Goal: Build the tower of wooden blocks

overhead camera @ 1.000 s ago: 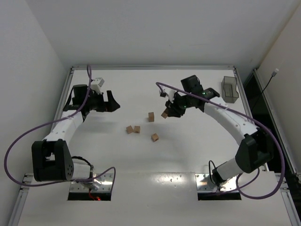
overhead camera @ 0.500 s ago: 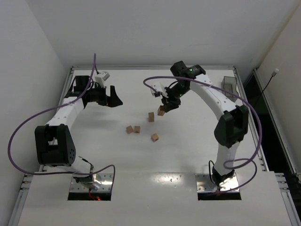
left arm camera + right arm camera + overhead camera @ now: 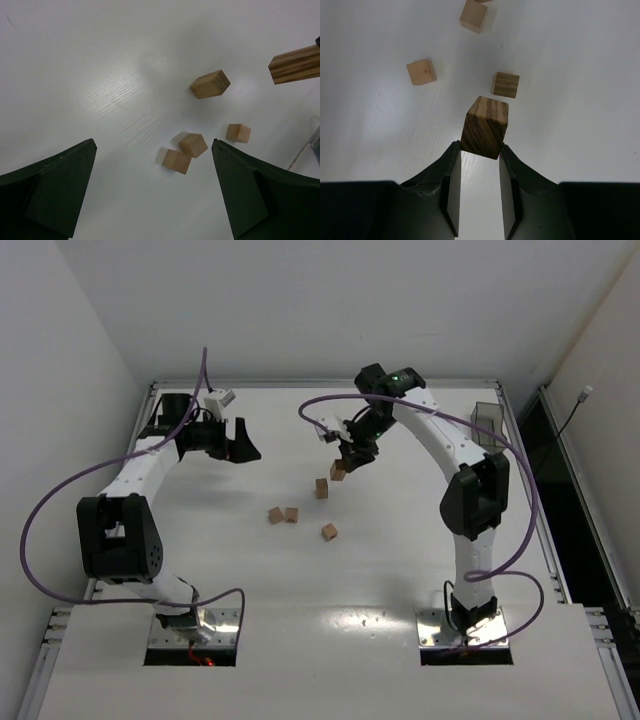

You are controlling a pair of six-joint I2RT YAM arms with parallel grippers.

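right gripper (image 3: pixel 479 150) is clamped on the held block (image 3: pixel 485 127), fingers (image 3: pixel 451 185) pinching its near end. that wrist view shows the grain on it, and the standing block (image 3: pixel 505 84) just beyond, apart from it. top view puts the held block beside the standing block at mid table (image 3: pixel 420 570), with a pair of blocks (image 3: pixel 276 514) and a lone block (image 3: pixel 328 531) nearer the bases. left gripper (image 3: pixel 238 445) sits well off to the left, fingers (image 3: pixel 55 192) spread wide on nothing. its wrist view catches all four loose blocks flat on the table, plus the held block's end at top right, raised off the surface. grey bin (image 3: pixel 487 427) at the far right shows clearly only from the top.
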